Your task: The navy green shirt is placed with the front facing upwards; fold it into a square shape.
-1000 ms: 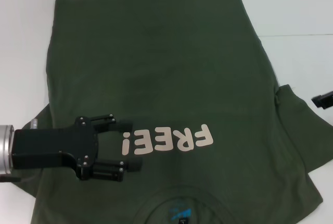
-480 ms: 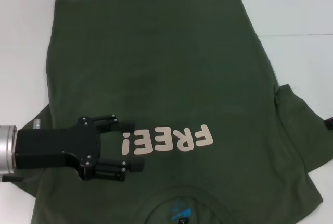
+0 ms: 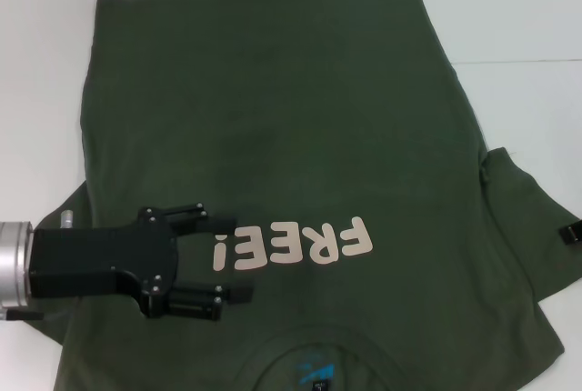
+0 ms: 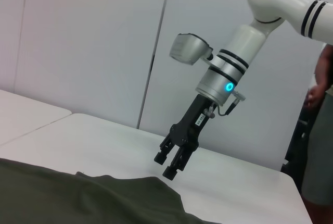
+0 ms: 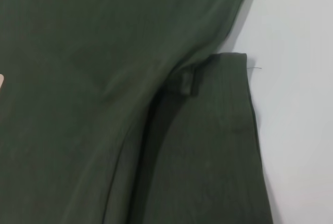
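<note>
I see the shirt (image 3: 282, 164) spread flat on the white table (image 3: 518, 18), filling most of the head view. Its collar sits at the bottom edge of the frame, the hem runs along the top, and the pale letters (image 3: 293, 244) read upside down in the lower middle. A teal label (image 3: 314, 373) shows inside the collar. The sleeve at the frame's right lies spread out toward the right edge.

My left gripper (image 3: 235, 257) comes in from the lower left of the head view, over the shirt's chest, just left of the letters. Its fingers (image 3: 205, 218) are spread apart with nothing between them; I cannot tell whether they touch the cloth.

Only a small dark tip of my right gripper (image 3: 570, 233) shows at the right edge of the head view, by the sleeve. The left wrist view shows that gripper (image 4: 169, 163) more fully, pointing down just above the table beyond the shirt's edge (image 4: 104, 195), fingers slightly apart and holding nothing. The right wrist view shows the sleeve (image 5: 208, 151) where it meets the shirt's body, with bare table beside it.
</note>
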Robot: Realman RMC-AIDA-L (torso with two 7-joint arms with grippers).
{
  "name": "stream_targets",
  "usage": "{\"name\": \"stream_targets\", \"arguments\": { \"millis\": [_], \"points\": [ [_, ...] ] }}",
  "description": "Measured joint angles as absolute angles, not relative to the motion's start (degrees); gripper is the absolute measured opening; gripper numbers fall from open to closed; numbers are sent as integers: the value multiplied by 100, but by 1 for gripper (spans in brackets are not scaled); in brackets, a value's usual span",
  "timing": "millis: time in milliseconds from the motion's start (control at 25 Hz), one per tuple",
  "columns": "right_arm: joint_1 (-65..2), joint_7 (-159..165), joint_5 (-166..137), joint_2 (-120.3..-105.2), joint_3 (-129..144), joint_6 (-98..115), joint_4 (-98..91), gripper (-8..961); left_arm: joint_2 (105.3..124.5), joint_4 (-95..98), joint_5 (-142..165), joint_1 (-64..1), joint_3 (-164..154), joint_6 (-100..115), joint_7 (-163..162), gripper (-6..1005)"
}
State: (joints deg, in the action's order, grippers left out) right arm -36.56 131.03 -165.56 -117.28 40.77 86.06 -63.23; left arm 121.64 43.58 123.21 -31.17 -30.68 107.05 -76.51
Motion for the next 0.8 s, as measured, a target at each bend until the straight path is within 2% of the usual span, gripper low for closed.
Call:
{"name": "stream_targets", "arguments": {
  "millis": [800],
  "points": [
    [-3828,13394,-16576,-11573,4082,8130,-5518,894,12176,4351,12331,-3075,-3076,10702,-7620,887]
  ]
}}
